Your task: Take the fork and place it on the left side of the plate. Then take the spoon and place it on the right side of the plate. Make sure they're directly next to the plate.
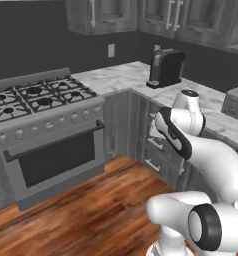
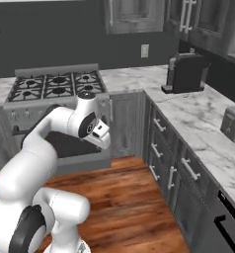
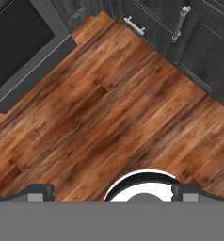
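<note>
Two wide-apart fingertips (image 3: 38,192) over wood floor (image 3: 114,108)

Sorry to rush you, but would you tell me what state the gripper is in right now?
Gripper: open and holding nothing, pointing down over the wooden floor.

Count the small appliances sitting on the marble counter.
2. A dark coffee machine stands near the corner by the wall, and a silver toaster sits further along the counter toward the right. More may lie outside the pictures.
</note>
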You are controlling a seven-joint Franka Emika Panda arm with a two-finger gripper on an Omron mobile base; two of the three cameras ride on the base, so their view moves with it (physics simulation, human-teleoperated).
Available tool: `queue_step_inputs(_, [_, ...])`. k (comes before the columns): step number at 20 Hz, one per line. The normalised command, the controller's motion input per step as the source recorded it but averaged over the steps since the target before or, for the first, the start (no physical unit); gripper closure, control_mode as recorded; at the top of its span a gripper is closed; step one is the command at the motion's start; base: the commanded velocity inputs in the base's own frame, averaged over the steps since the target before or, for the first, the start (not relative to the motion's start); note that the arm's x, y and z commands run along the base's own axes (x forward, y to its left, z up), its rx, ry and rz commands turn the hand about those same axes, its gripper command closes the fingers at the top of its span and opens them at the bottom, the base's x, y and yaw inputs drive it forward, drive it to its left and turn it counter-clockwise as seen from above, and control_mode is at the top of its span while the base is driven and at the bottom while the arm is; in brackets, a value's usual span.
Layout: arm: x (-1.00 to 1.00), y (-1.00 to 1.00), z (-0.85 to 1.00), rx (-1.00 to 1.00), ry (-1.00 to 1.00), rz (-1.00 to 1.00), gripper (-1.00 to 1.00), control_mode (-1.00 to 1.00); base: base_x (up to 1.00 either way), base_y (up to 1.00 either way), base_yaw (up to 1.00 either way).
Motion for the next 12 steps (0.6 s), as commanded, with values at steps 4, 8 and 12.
queue_step_inputs(4, [0.00, 0.00, 0.00, 0.00, 0.00, 0.00, -1.00, 1.00, 0.93, -0.14, 0.21])
queue_step_inputs(8, [0.00, 0.00, 0.00, 0.00, 0.00, 0.00, -1.00, 1.00, 0.81, -0.28, 0.13])
queue_step_inputs(12, [0.00, 0.00, 0.00, 0.00, 0.00, 0.00, -1.00, 1.00, 0.76, -0.32, 0.06])
